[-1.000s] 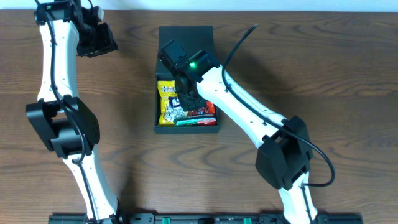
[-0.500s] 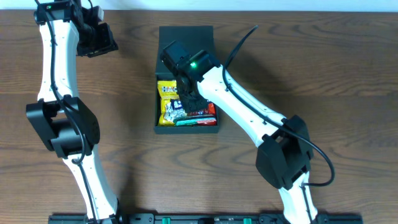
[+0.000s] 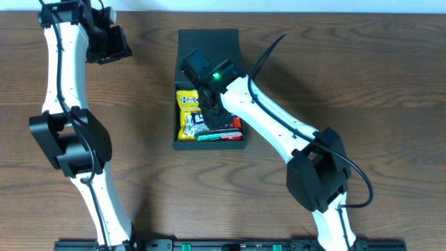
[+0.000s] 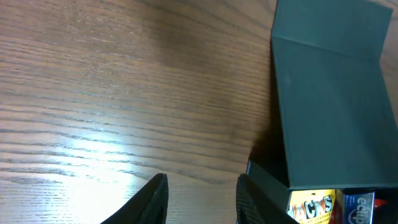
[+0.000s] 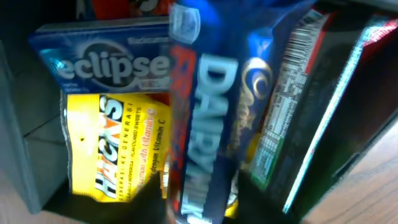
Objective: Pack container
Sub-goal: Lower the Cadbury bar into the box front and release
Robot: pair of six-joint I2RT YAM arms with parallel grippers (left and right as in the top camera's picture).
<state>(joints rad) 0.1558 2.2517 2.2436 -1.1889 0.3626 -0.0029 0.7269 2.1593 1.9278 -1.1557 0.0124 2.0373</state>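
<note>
Container [image 3: 208,43] directly beneath right tool [image 3: 210,117]; packets [image 3: 187,113] inside

I see the whole table [image 3: 390,70] from straight above; both wrist views share the container [image 4: 329,93]: left from beside it, right close inside.

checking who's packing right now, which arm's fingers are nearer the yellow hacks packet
Right. The right fingers are down in the container, beside the yellow Hacks packet; the left fingers hover outside it, off to its left.

Dark teal container [image 3: 208,43]; yellow packet [image 5: 115,152], blue gum pack [image 5: 106,62], blue chocolate bar [image 5: 208,112]; brown wood-grain table [image 4: 124,93]
</note>
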